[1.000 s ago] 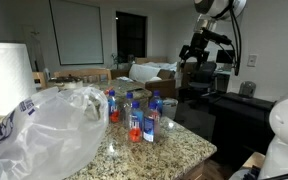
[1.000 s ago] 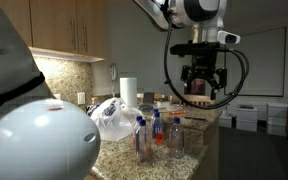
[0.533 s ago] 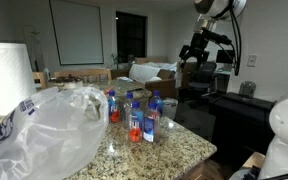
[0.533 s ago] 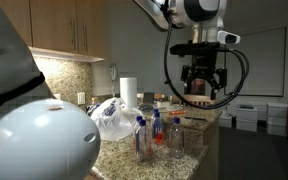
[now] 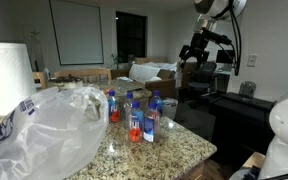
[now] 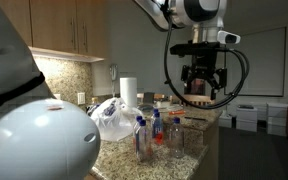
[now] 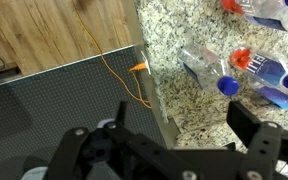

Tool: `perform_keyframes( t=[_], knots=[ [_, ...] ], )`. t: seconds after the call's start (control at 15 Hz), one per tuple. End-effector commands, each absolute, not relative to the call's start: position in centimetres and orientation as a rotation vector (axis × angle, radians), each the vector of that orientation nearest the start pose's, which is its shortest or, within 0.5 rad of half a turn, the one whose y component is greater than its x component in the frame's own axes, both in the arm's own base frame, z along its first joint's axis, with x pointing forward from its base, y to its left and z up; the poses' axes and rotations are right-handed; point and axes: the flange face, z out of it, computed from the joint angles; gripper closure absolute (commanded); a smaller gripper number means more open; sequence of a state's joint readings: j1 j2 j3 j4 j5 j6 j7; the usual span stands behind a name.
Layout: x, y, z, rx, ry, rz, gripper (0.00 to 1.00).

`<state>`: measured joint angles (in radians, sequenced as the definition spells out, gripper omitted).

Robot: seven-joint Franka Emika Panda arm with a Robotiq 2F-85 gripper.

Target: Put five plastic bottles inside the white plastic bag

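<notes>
Several small clear plastic bottles [image 5: 136,115] with blue caps stand in a group on the granite counter; some have red-orange print on their labels. They also show in the other exterior view [image 6: 154,133] and at the top right of the wrist view [image 7: 254,65]. The white plastic bag [image 5: 44,130] lies crumpled beside them, and it shows in the other exterior view too [image 6: 112,118]. My gripper [image 5: 197,50] [image 6: 201,85] hangs high above and off to the side of the bottles, over the counter's edge. In the wrist view the gripper [image 7: 184,125] is open and empty.
A white paper towel roll [image 5: 6,70] [image 6: 129,92] stands behind the bag. The granite counter [image 7: 184,40] ends at an edge below my gripper. Beyond it are a dark mat [image 7: 54,100] and an orange cable [image 7: 114,70] on the floor. Boxes [image 5: 154,72] stand in the background.
</notes>
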<state>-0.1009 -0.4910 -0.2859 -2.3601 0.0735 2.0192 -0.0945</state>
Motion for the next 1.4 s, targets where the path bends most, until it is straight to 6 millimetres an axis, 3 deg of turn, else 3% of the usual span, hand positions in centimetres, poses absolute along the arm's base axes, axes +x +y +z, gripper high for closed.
perform_keyframes(
  t=[0.0, 1.0, 1.2, 1.33],
  knots=[
    [38.8, -16.5, 51.7, -2.931, 0.437, -0.255, 0.00],
    [38.8, -16.5, 51.7, -2.931, 0.437, -0.255, 0.00],
    [40.7, -13.6, 52.0, -2.945, 0.352, -0.262, 0.00],
    [42.6, -9.8, 52.1, -2.946, 0.268, -0.270, 0.00]
  ],
)
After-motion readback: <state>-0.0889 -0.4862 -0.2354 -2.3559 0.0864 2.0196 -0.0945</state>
